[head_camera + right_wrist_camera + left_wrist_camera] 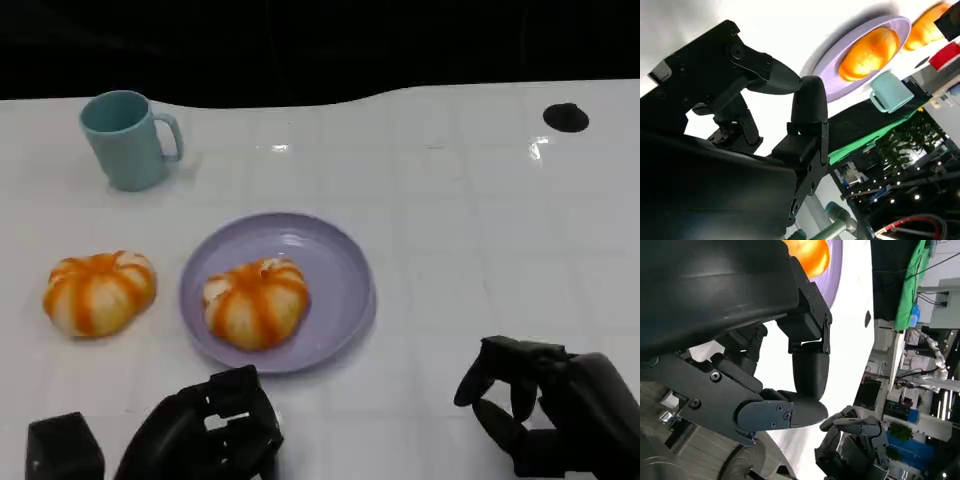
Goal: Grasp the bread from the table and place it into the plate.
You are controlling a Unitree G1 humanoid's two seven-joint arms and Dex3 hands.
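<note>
Head view: one bread [256, 302] on the purple plate [340, 250], a second bread [98, 291] left of it on the white table [470, 220] — teal mug [126, 139] far left. Left hand [205, 430] and right hand [545, 400] near — curled, grasping nothing.

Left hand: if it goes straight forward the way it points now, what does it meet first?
Probably the plate rim, then the bread on it. The left hand sits just in front of the plate; height is unclear.
</note>
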